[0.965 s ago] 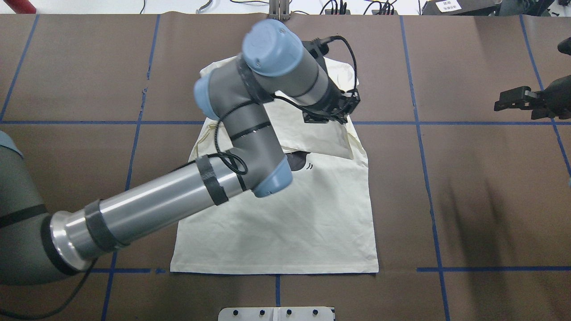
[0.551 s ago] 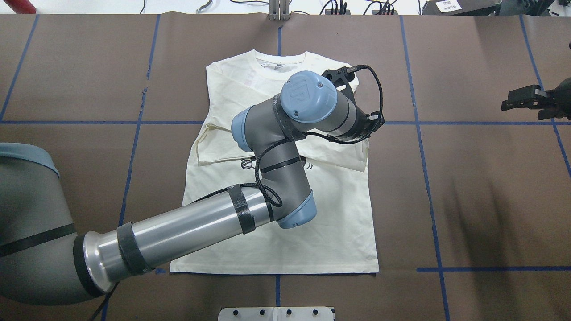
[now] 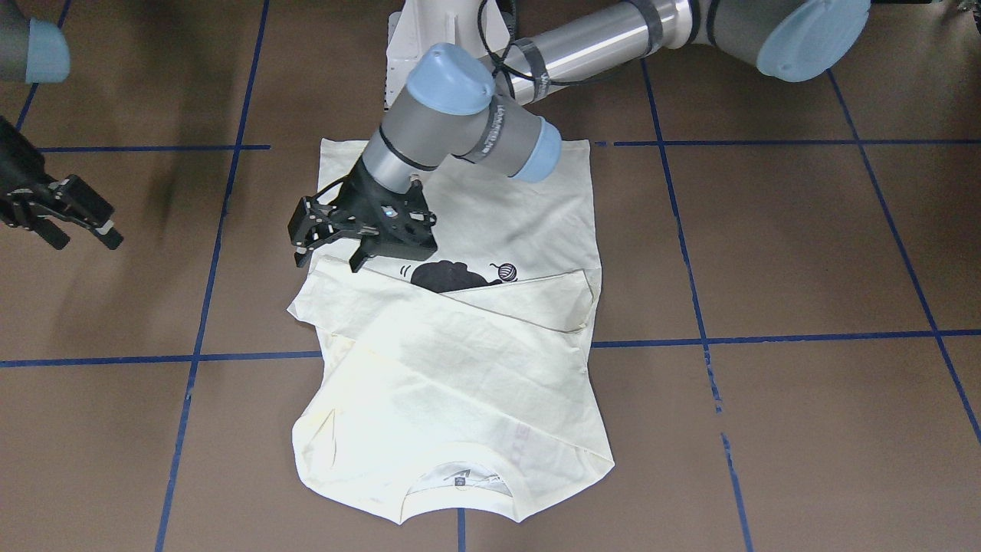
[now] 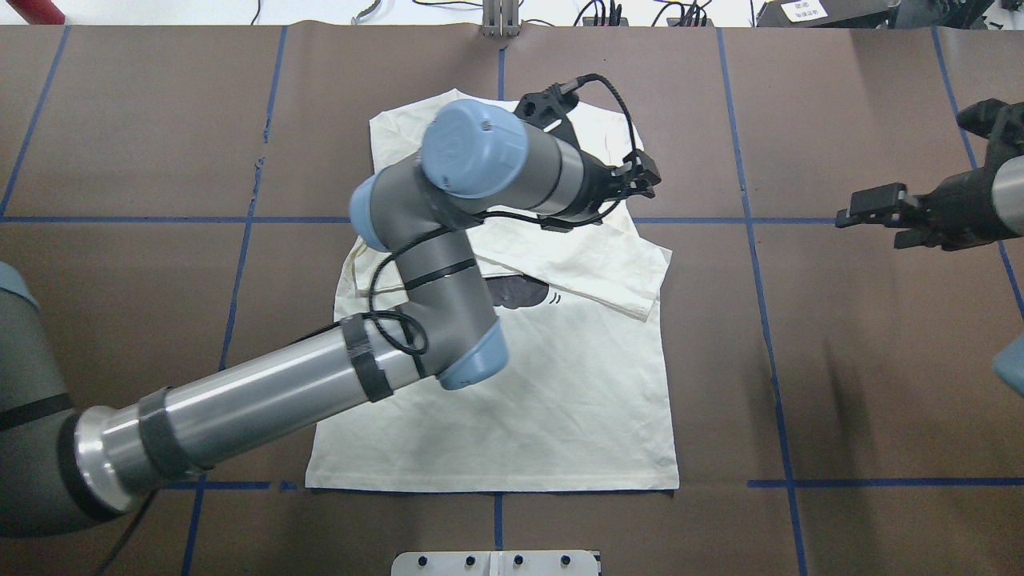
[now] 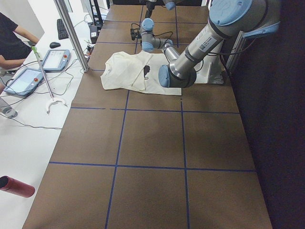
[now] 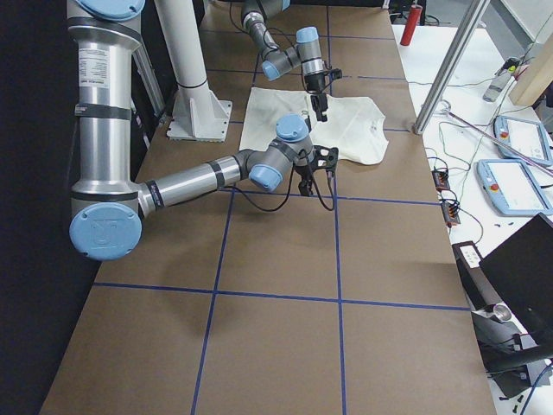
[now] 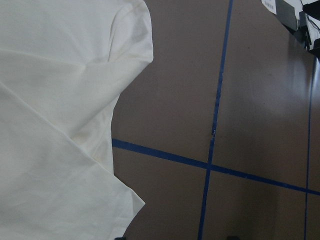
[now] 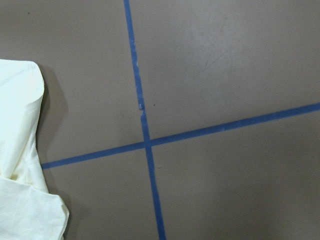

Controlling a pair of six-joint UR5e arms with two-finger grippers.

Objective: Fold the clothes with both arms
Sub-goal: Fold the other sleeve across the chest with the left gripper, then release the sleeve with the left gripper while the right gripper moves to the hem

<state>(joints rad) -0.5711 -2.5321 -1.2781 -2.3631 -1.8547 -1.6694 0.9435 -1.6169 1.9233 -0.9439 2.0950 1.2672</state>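
The cream-white T-shirt (image 4: 560,400) lies flat at mid-table, print side up, hem toward the robot and ribbed neckline (image 3: 460,468) at the far end. Both long sleeves are already laid in across the chest: one sleeve (image 4: 592,268) runs slantwise to the shirt's right edge, the other sleeve cuff (image 3: 586,299) rests at the opposite side, and the black cat (image 3: 448,276) peeks out between them. So the sleeve stage looks done, while the body itself is unfolded, full length. The left gripper (image 3: 328,259) hangs just above the shirt's right edge, jaws spread wide and holding nothing. The right gripper (image 4: 860,212) is moving, well off to the side, over bare table, jaws parted, empty too. Underfoot is a brown table covering (image 4: 840,360) marked into squares with blue tape (image 4: 767,344). Beyond the far edge sits an operator (image 5: 14,43) at a white bench with teach pendants (image 5: 55,59).
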